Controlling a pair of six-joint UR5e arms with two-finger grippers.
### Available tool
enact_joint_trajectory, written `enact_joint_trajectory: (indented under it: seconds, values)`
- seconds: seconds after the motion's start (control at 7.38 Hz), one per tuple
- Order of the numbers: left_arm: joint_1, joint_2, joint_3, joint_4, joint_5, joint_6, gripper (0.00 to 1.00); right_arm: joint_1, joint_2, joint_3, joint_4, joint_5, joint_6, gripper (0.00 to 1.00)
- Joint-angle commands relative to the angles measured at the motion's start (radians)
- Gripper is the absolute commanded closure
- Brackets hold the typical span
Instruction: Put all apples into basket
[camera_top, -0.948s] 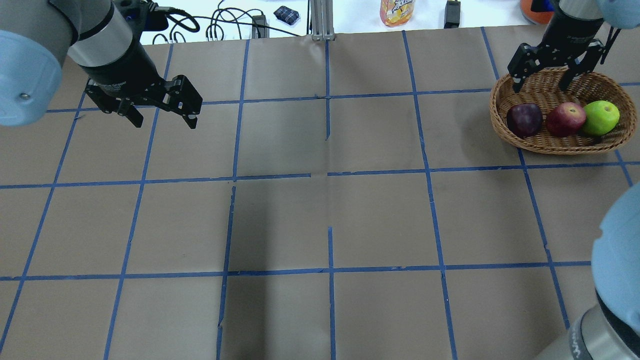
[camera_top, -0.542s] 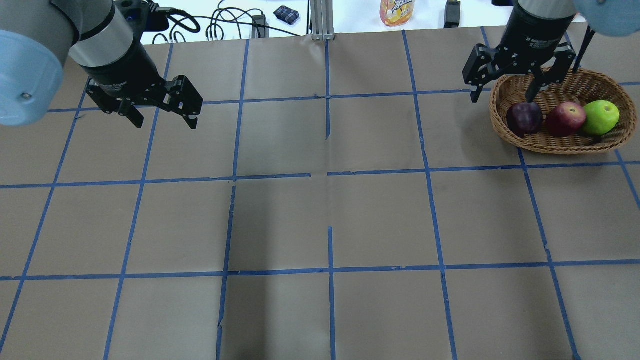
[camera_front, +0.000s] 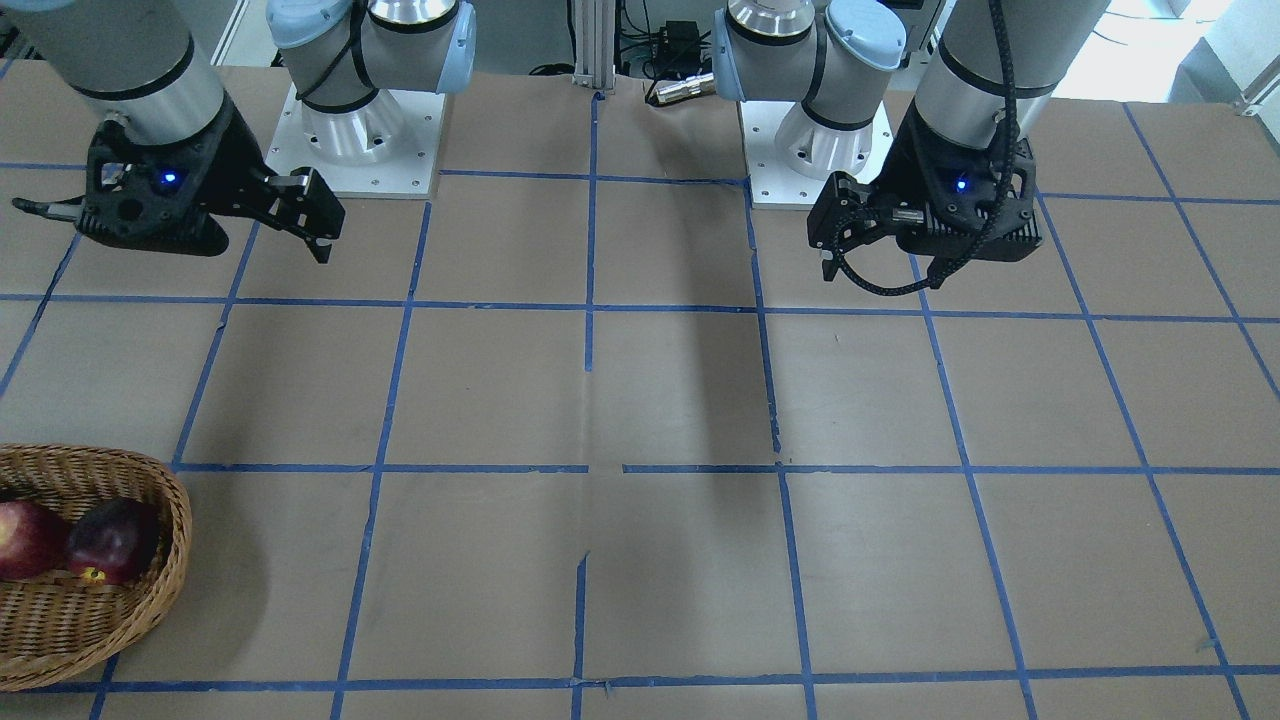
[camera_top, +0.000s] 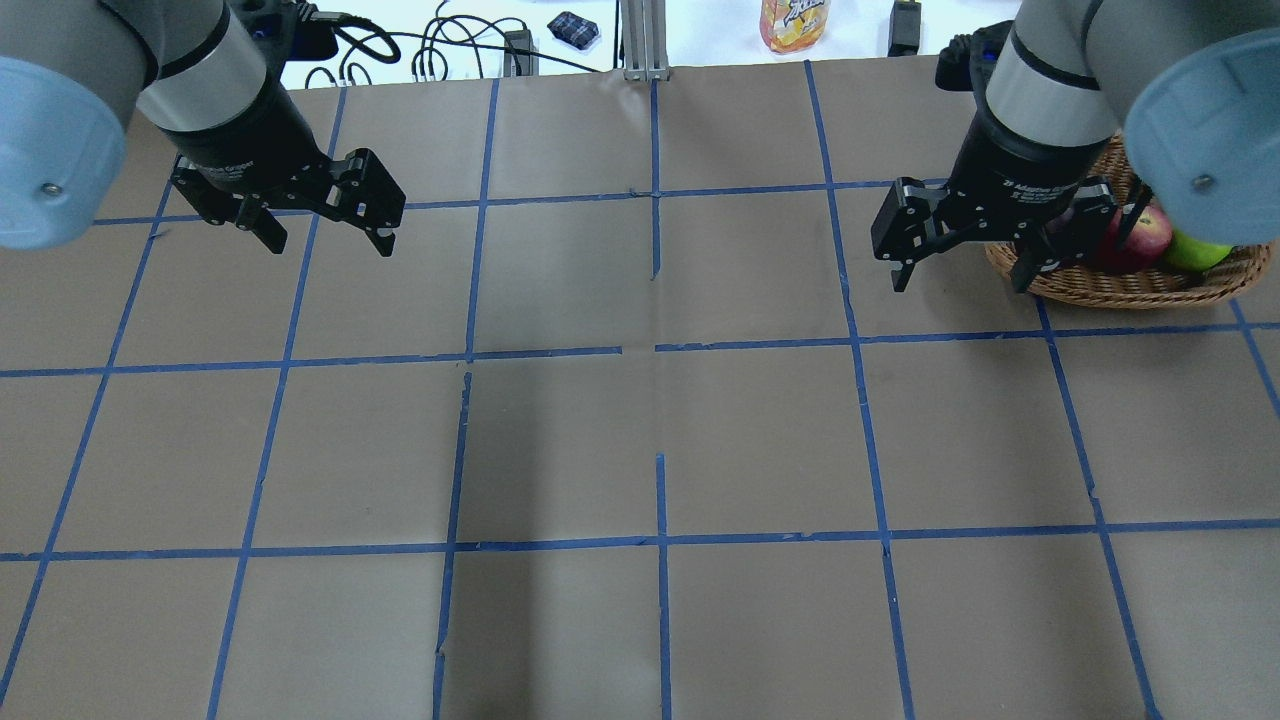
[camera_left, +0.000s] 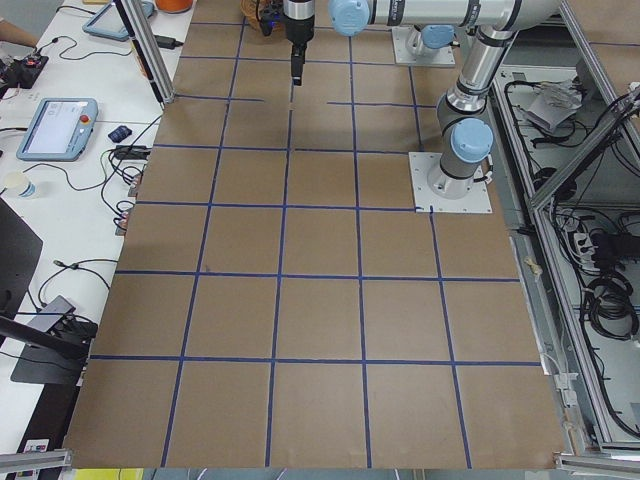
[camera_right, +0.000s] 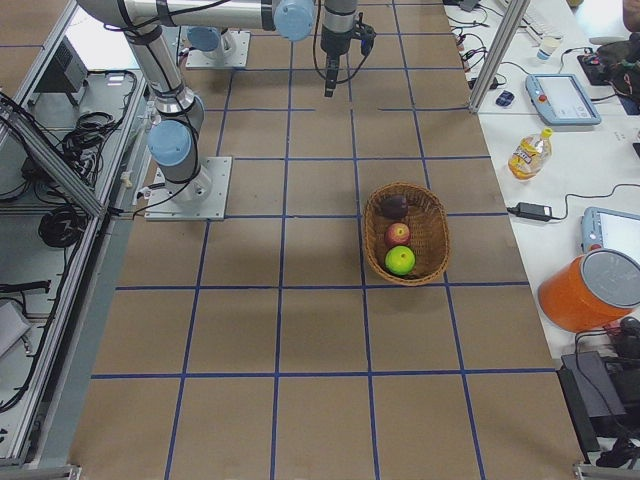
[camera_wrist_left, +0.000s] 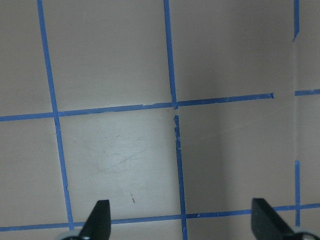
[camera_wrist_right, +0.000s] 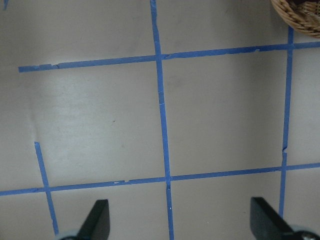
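Observation:
The wicker basket (camera_right: 432, 235) stands at the table's far right and holds all three apples: maroon (camera_right: 394, 207), red (camera_right: 398, 234) and lime green (camera_right: 400, 260). In the overhead view my right arm covers much of the basket (camera_top: 1140, 290); the red apple (camera_top: 1140, 240) and green apple (camera_top: 1190, 255) peek out and the maroon one is hidden. My right gripper (camera_top: 960, 275) is open and empty, above the table just left of the basket. Its wrist view (camera_wrist_right: 182, 225) shows bare table and the basket's rim (camera_wrist_right: 300, 17). My left gripper (camera_top: 330, 245) is open and empty at far left.
Blue tape lines grid the brown table. Beyond the far edge lie a juice bottle (camera_top: 795, 25) and cables (camera_top: 430, 50). An orange container (camera_right: 590, 290) and tablets sit on the side bench.
My right gripper has moved from above the basket leftward and toward the robot, off the basket, and stays open. The apples and my left arm have not moved.

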Motion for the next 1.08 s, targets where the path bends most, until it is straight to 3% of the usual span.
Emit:
enact_joint_trajectory:
  seconds: [0.0,0.95]
  values:
    - [0.0,0.005,-0.007,-0.002,0.002,0.001,0.0,0.009,-0.007,-0.003,0.007,0.002,-0.001,0.0]
    - [0.0,0.005,-0.004,-0.001,0.0,0.001,0.0,-0.013,-0.041,0.004,0.007,-0.001,-0.036,0.0]
